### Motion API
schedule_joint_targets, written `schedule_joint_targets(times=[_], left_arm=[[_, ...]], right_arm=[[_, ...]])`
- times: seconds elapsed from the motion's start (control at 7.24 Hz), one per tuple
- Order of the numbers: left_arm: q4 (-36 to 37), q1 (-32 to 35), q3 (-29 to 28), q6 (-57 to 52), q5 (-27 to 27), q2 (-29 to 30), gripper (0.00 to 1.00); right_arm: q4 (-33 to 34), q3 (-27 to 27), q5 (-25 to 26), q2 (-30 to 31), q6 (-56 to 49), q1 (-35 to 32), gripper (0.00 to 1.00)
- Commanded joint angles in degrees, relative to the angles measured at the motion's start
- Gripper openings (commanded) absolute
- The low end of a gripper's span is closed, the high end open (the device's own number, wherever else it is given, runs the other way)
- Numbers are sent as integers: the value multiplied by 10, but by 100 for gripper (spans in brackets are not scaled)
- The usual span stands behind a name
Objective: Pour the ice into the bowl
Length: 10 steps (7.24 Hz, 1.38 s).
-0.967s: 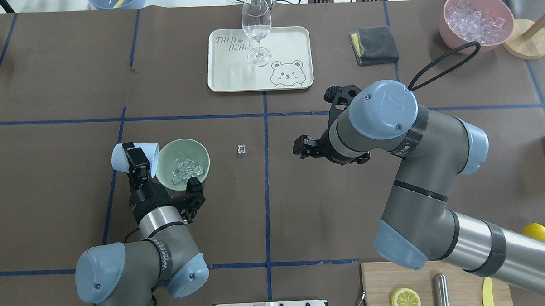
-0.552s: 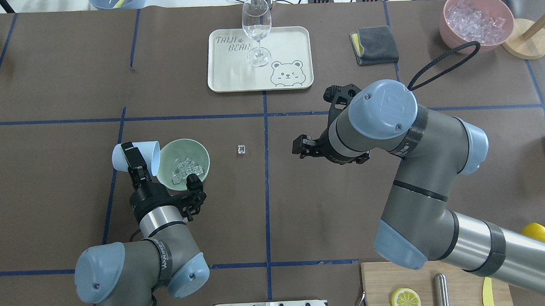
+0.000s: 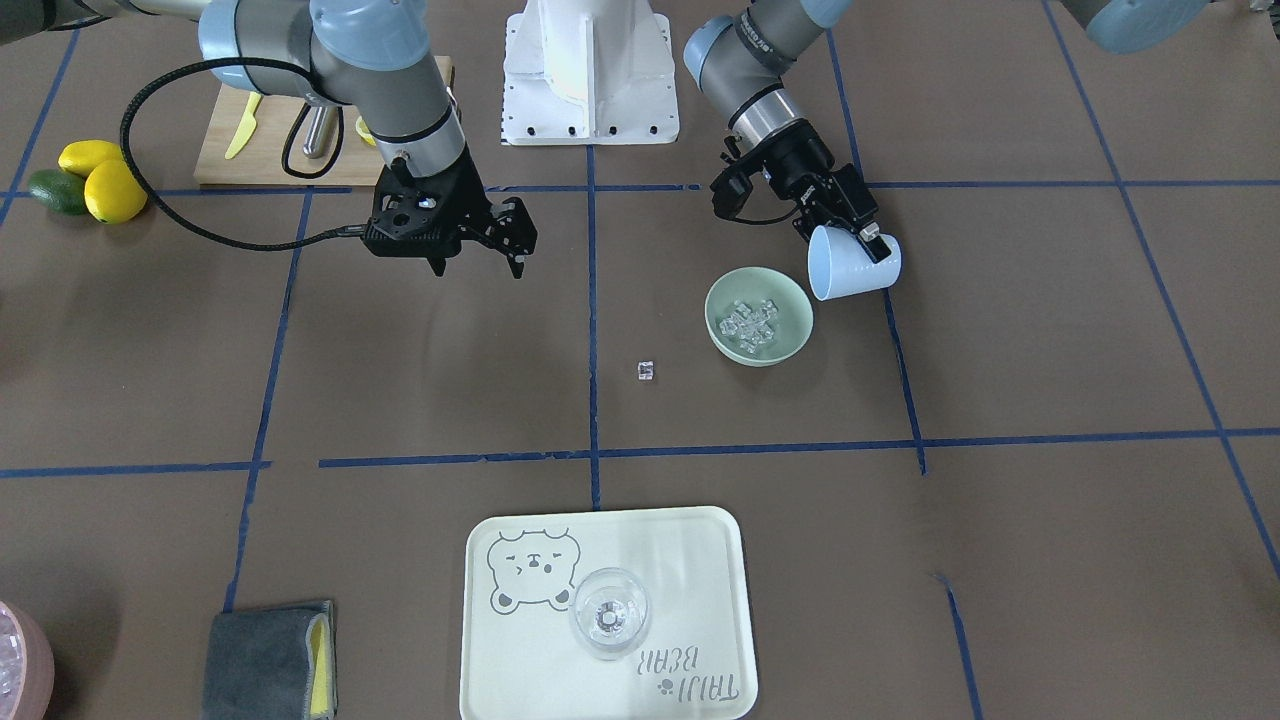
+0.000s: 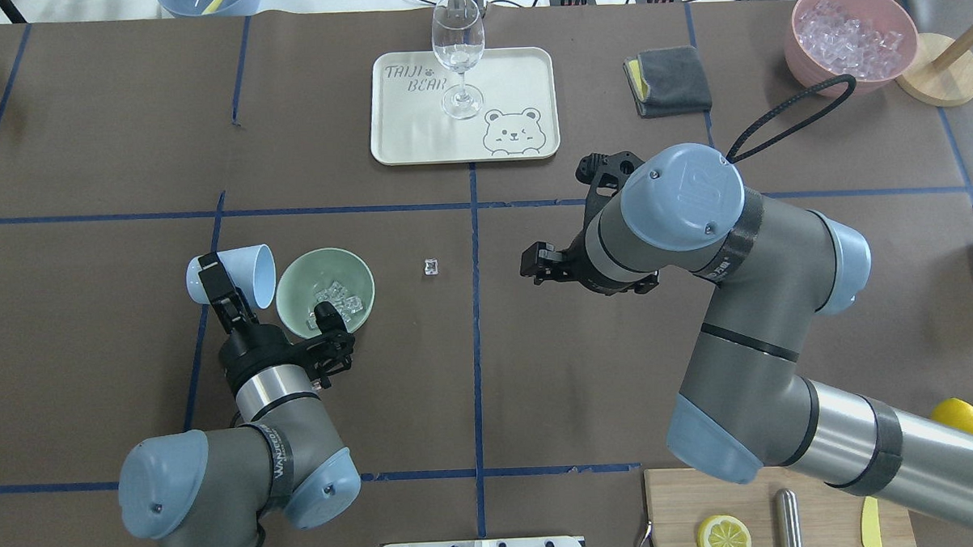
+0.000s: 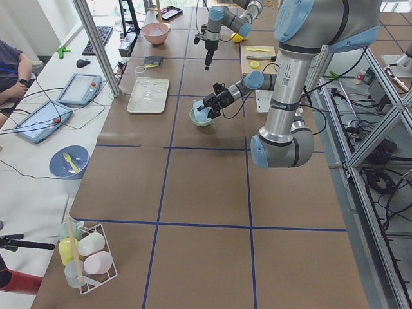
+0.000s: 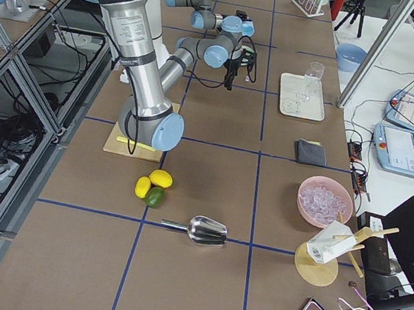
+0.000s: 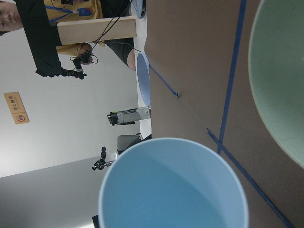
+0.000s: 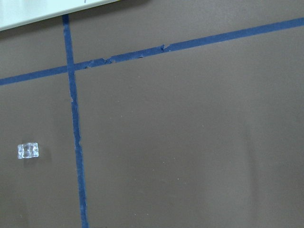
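Observation:
The mint-green bowl (image 4: 299, 290) stands on the table and holds the heap of small clear ice cubes (image 4: 335, 298); both also show in the front view, the bowl (image 3: 790, 340) and the ice (image 3: 750, 320). My left gripper (image 4: 226, 287) is shut on a light blue cup (image 4: 244, 272), held on its side just left of the bowl with its mouth toward it. The left wrist view shows the cup's inside (image 7: 173, 190) empty and the bowl's rim (image 7: 280, 71). My right gripper (image 4: 533, 266) hovers open and empty right of centre.
A lone clear cube (image 4: 430, 266) lies between the bowl and my right gripper. A tray (image 4: 512, 78) with a wine glass (image 4: 458, 52) stands at the back, with a grey cloth (image 4: 667, 81) and a pink container of ice (image 4: 849, 34). A cutting board (image 4: 681, 501) is near right.
My left gripper has moved the cup only slightly; it is still right beside the bowl's rim. The right arm has barely moved.

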<state>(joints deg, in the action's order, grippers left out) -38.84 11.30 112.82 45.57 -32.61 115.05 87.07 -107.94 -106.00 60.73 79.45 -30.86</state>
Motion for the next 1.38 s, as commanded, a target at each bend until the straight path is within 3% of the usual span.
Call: schedule_joint_targets(times=[0.0,0.28,0.69,0.97,1.24], left_arm=[[-23,20,42,16,0,-13,0],[-145,24,50,20,0,-59,0],[-235,29,53,21,0,-131,0],[-313,35,55,20,0,-194,0],[-435,37,50,19,0,-273,0]], right_arm=[[0,1,1,0,-1,0,100],[-1,1,1,0,0,0,100],[-1,2,1,-5,1,2,100],[0,2,2,-8,1,3,100],[0,3,2,-8,1,3,100]])
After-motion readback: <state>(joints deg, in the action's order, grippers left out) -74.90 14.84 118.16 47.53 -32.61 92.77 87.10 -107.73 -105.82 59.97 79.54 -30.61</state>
